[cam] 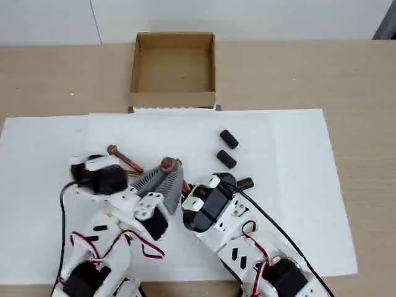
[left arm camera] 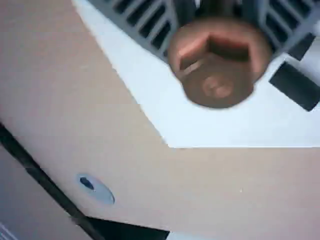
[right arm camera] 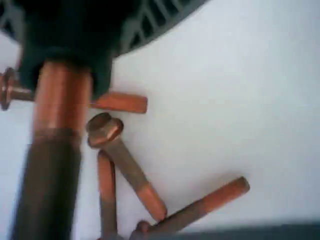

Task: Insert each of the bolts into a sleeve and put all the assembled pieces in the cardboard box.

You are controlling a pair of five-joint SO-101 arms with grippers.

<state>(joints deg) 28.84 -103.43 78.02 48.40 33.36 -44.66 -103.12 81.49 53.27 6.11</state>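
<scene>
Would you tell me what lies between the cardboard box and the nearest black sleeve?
Bare white paper alone, from cardboard box to sleeve, in the high view.

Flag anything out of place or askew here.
Nothing looks damaged or spilled. The loose copper-coloured metal bolts lie crisscrossed in a heap on the white paper sheet, overlapping rather than laid out singly.

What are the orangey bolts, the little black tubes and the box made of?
The bolts look like metal with a coppery coating: they shine reddish-brown and have hexagonal heads. The sleeves are matte black, maybe plastic or rubber; the look leaves it open. The cardboard box is plain brown cardboard, dull, with thin walls.
</scene>
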